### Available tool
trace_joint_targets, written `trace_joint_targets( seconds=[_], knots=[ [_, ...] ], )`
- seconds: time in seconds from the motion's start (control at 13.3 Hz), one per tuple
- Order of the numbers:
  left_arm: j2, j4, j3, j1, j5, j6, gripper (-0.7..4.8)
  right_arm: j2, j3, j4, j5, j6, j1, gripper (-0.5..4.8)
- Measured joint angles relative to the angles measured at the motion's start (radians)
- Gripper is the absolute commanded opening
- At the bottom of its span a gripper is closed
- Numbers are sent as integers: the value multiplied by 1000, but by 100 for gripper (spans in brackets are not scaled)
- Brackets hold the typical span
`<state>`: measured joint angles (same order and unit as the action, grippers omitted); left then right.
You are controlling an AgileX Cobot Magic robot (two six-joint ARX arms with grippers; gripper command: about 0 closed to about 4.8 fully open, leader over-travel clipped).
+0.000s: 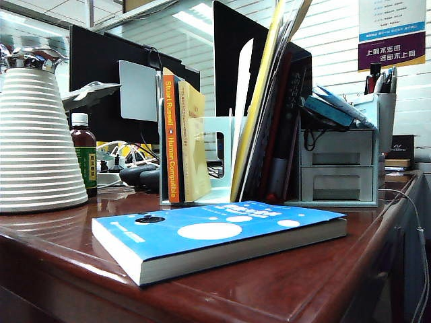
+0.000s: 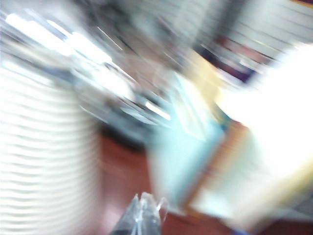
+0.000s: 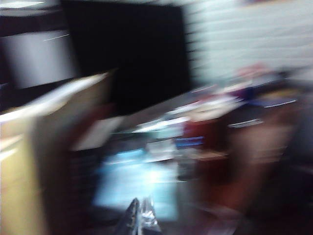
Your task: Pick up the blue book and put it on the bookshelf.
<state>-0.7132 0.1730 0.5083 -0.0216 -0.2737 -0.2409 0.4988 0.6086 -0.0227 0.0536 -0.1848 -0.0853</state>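
Blue book (image 1: pixel 215 239) lies flat on the wooden desk (image 1: pixel 323 282), cover up, at the near edge and well in front of the bookshelf (image 1: pixel 217 165). That rack already holds the orange-spined book (image 1: pixel 172 138) upright at one end, with a sheaf of folders (image 1: pixel 266 108) leaning at the other. Neither arm shows over the desk from where I stand. Both wrist pictures are smeared; the left gripper (image 2: pixel 143 215) looks pinched together, tips touching, empty, near the ribbed white jug (image 2: pixel 44 156). The right gripper (image 3: pixel 139 218) also looks closed on nothing. My advice: spread the jaws before coming down, take the book by its long edge, then stand it spine-out in the free slot between the dividers.
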Motion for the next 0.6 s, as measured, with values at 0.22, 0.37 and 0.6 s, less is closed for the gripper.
trace_joint_targets(
  seconds=[0.22,0.37,0.6],
  knots=[
    [-320,-3,130,-107,-215,-79,-6,171,70,3,243,-90,-4,-2],
    [-491,3,202,-204,-232,-79,14,225,70,27,283,-137,-64,-2],
    [-695,4,258,-286,-240,-82,411,275,71,122,279,-141,-202,-2]
  ],
)
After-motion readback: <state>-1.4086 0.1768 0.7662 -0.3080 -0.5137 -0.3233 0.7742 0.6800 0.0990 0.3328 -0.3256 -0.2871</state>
